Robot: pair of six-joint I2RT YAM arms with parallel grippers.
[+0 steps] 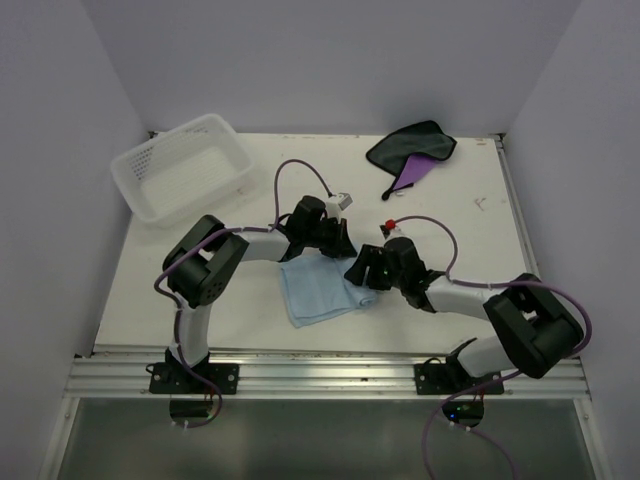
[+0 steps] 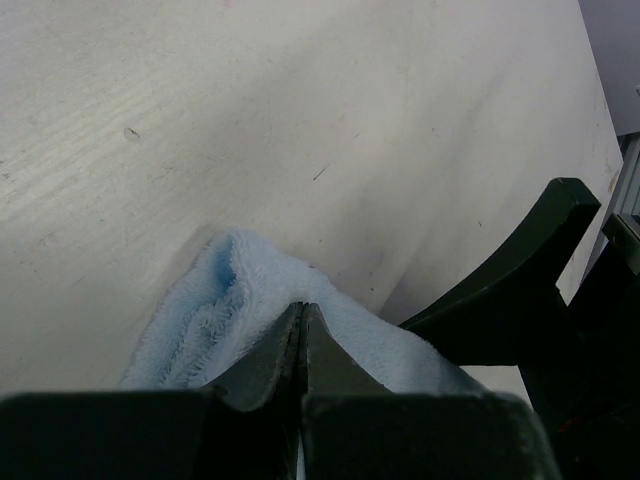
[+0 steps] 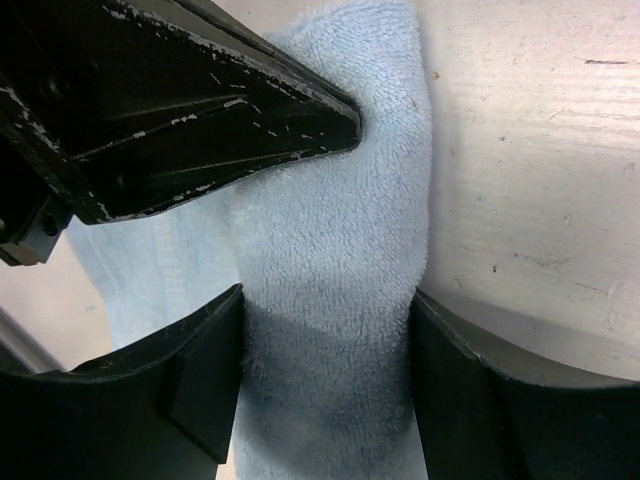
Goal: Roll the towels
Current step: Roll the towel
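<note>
Light blue fluffy cloth towel (image 1: 318,290) lies nearer the arms and right of the white plastic lattice basket (image 1: 175,130); purple and dark grey cloth towel (image 1: 412,152) bunched well right of basket; left gripper (image 2: 302,312) closed tight, tips pressed into blue fold; right gripper (image 3: 325,300) wide, straddling rolled ridge; soft, light, floppy, probably unrolls; hold across ridge.

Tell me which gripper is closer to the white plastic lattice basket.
Left. The left gripper, pinching the far edge of the light blue towel, lies right of the basket; the right gripper, straddling that towel's fold, sits farther right and nearer the arm bases.
</note>
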